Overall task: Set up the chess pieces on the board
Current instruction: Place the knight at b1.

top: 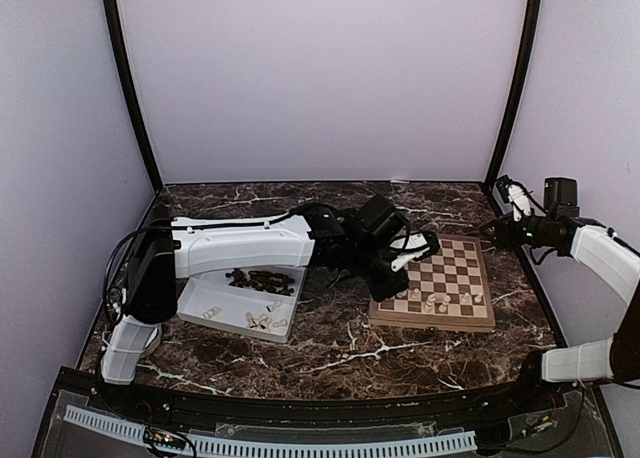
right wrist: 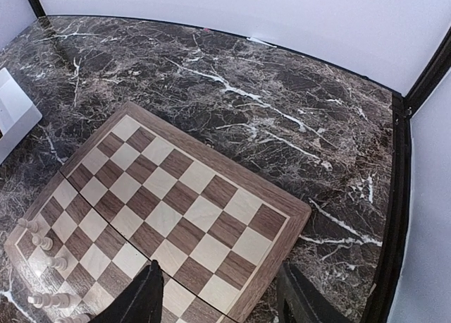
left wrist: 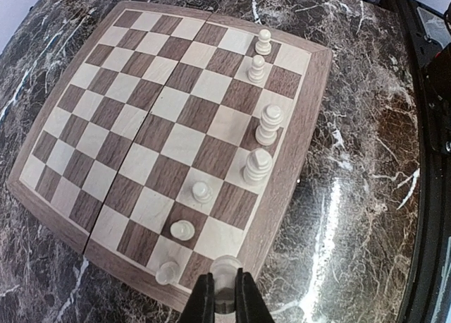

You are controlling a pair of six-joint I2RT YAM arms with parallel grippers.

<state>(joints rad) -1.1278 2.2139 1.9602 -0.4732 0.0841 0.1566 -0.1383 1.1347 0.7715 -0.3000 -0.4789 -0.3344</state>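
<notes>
- The left claw [left wrist: 224, 293] is clamped on a pale chess piece [left wrist: 225, 266]; the two fingers press its sides.
- The held piece stands upright at the chessboard [left wrist: 151, 136] edge, close to a corner. It lines up with the outermost row of pieces. Whether its base touches the wood cannot be told.
- Two taller pale pieces [left wrist: 268, 124] stand in that outermost row, each upright on its own square.
- Five pale pawns [left wrist: 201, 191] stand in the next row inward, upright and apart from one another.
- The remaining squares in the wrist views carry no pieces.
- The right claw [right wrist: 222, 298] has its fingers apart with nothing between them. It hangs above the opposite side of the board from the standing pieces.
- In the top view the board lies flat on the marble bench [top: 330, 353], right of centre. The left arm reaches across to its left side.
- A white tray [top: 205, 296] sits on the bench left of the board, partly under the left arm.
- The tray holds a cluster of dark chessmen [top: 262, 278] toward its far side and loose pale chessmen [top: 262, 321] toward its near side, several lying down.
</notes>
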